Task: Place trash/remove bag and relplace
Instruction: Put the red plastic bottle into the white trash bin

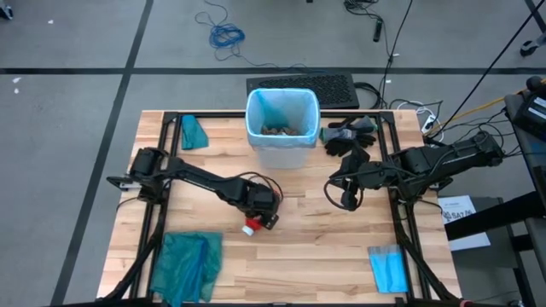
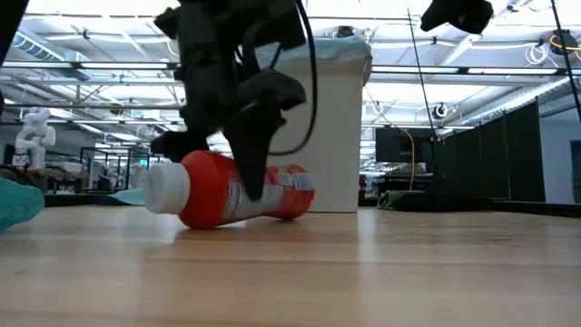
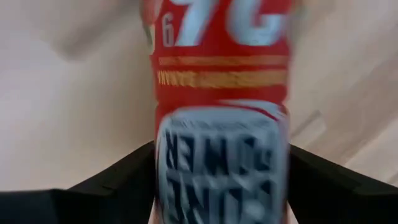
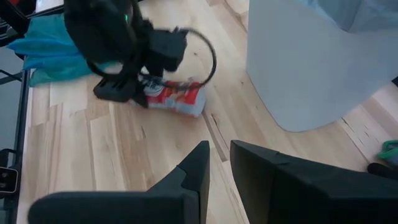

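While the left gripper (image 1: 261,219) sits low on the table (image 1: 316,247), its fingers straddle the red-and-white bottle (image 2: 231,189), which lies on its side on the wood, white cap (image 2: 166,189) pointing away from the bin. In the left wrist view the bottle (image 3: 221,93) fills the gap between the two dark fingers (image 3: 118,180); whether the pads press it cannot be told. Beyond this gripper, toward the table's far edge, stands the white bin (image 1: 282,128) lined with the light-blue bag (image 1: 256,109), brown scraps (image 1: 280,130) lying inside. Bare wood lies between gripper and bin. Near-left of the gripper, at the table's front edge, lies a teal-green bag (image 1: 186,263); a smaller teal piece (image 1: 194,132) sits by the far left edge.

Right gripper (image 1: 348,198) hangs above the table to the bin's right, fingers nearly together, narrow slit showing in its wrist view, nothing held. Open wood lies between the two grippers. Near its side, at the front right corner, lies a folded blue sheet (image 1: 388,268); black gloves (image 1: 350,135) lie beside the bin.
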Motion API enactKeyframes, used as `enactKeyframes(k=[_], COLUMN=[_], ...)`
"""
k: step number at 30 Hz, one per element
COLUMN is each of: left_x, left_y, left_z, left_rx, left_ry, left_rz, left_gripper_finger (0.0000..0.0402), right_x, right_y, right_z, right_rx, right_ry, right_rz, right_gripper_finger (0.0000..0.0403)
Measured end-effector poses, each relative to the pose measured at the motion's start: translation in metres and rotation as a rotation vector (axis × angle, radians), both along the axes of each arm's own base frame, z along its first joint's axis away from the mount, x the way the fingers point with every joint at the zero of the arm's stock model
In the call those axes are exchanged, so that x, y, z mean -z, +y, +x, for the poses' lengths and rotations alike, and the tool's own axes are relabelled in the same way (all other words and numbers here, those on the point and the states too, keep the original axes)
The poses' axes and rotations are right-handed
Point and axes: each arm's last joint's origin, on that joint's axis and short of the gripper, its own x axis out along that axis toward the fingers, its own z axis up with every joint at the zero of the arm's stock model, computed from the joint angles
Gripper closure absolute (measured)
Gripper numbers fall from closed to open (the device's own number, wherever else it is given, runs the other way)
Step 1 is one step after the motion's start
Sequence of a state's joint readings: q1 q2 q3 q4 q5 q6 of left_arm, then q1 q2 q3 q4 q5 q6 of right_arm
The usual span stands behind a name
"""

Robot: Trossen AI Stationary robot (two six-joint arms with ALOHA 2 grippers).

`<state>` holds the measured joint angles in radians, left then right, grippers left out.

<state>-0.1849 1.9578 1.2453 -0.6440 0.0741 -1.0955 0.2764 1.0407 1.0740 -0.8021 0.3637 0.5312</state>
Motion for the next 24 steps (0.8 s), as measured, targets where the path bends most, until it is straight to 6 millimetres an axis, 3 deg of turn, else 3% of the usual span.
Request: enactKeyframes(k=[4,10,14,18,24], left_x=[0.003,-0.026,-0.080,-0.132,-0.241], left_y=[-0.010,-0.018,-0.026,-0.029,-0.019], left_z=[0.001,0.003,0.001,-0.014,-0.046], left_rx=[0.026,0.056,0.087,0.100,0.095], left_ry=[0.005,-0.070,-0.255,-0.421,-0.876], left_rz=[-0.029,-0.036,-0.046,-0.002,0.199], left_gripper_finger=[0.0119,0.0158,0.0169,0.0170,0.0171], right_x=[0.000,0.000,0.000,0.000,0.000], right_y=[0.000,0.000,0.000,0.000,0.000], right_z=[0.000,0.000,0.000,0.000,0.000], right_rx=[0.000,0.000,-0.006,-0.012,-0.021], right_ry=[0.000,0.000,0.003,0.005,0.008], right_rz=[0.000,0.000,-0.008,-0.015,-0.026], right_gripper_finger=[0.0347,0.0347,0.0347,0.0347,0.0347])
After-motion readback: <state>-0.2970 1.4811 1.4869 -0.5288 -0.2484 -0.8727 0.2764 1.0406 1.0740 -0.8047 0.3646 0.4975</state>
